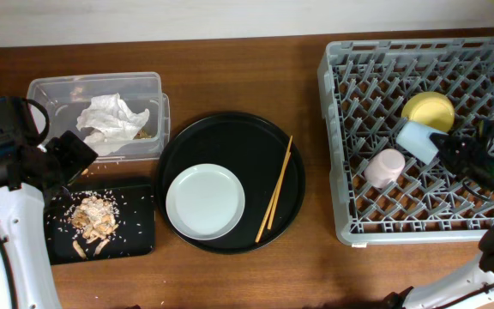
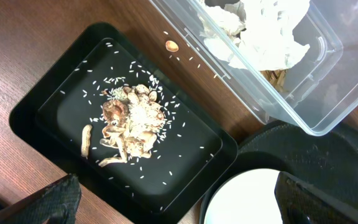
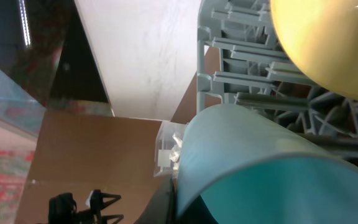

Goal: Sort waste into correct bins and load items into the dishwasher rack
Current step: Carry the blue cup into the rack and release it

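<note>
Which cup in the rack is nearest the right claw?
The light-blue cup, directly at the right claw and beside the yellow bowl; the pink cup lies farther left, clear of it.

Rack [image 1: 331,129] left columns: bare pegs.
Rack centre and left-centre: blocked by yellow bowl [image 1: 428,109], light-blue cup [image 1: 417,140], pink cup [image 1: 386,166].
Counter [image 1: 313,103] beside round tray [image 1: 221,137]: bare strip.
</note>
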`<action>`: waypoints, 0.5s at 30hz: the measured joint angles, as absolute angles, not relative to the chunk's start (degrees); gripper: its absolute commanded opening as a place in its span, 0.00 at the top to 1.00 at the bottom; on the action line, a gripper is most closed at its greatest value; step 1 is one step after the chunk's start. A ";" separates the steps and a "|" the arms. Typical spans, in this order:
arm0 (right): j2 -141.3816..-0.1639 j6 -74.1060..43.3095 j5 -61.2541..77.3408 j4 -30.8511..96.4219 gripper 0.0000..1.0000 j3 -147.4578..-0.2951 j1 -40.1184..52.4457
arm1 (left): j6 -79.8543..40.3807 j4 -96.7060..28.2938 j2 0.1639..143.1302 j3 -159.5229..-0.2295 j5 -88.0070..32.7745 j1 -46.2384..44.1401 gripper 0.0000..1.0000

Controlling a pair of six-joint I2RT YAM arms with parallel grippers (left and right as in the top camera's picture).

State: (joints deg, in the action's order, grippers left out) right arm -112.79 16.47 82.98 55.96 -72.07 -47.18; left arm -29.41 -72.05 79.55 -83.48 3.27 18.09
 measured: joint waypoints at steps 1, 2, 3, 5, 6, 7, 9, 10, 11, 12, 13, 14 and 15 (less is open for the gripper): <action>-112.79 16.10 82.74 56.58 0.89 -72.10 -47.86 | -29.41 -72.07 79.55 -83.48 3.25 18.09 0.01; -112.79 15.73 82.30 57.08 0.86 -72.10 -48.36 | -29.41 -72.05 79.55 -83.48 3.25 18.09 0.01; -112.79 15.44 81.76 57.98 0.83 -72.10 -48.69 | -29.41 -72.03 79.55 -83.48 3.27 18.09 0.01; -112.79 15.25 79.90 59.55 0.76 -72.12 -50.04 | -29.41 -72.03 79.55 -83.48 3.27 18.09 0.01; -112.79 15.00 79.13 60.58 0.68 -72.10 -50.96 | -29.41 -72.03 79.55 -83.48 3.27 18.09 0.01; -112.79 14.96 78.43 61.49 0.64 -72.10 -51.88 | -29.41 -72.03 79.55 -83.48 3.27 18.09 0.01; -112.77 15.62 77.36 63.90 0.59 -72.07 -53.47 | -29.41 -72.07 79.55 -83.48 3.25 18.09 0.01; -112.51 15.70 76.90 64.99 0.55 -72.03 -53.98 | -29.41 -72.05 79.55 -83.48 3.25 18.09 0.01; -112.01 15.97 76.47 65.80 0.53 -72.03 -54.08 | -29.41 -72.07 79.55 -83.48 3.25 18.09 0.01; -111.20 16.08 76.23 66.30 0.52 -72.03 -54.08 | -29.41 -72.05 79.55 -83.48 3.25 18.09 0.01; -110.28 16.14 75.96 66.89 0.51 -72.03 -54.08 | -29.41 -72.05 79.55 -83.48 3.25 18.09 0.01; -108.42 16.45 75.70 67.96 0.49 -72.10 -54.08 | -29.41 -72.05 79.55 -83.48 3.27 18.09 0.01; -106.65 16.56 75.33 68.97 0.48 -72.18 -54.06 | -29.41 -72.05 79.55 -83.48 3.27 18.09 0.01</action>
State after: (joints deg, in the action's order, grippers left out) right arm -106.65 16.56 75.33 68.97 -72.18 -54.06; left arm -29.41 -72.05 79.55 -83.48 3.27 18.09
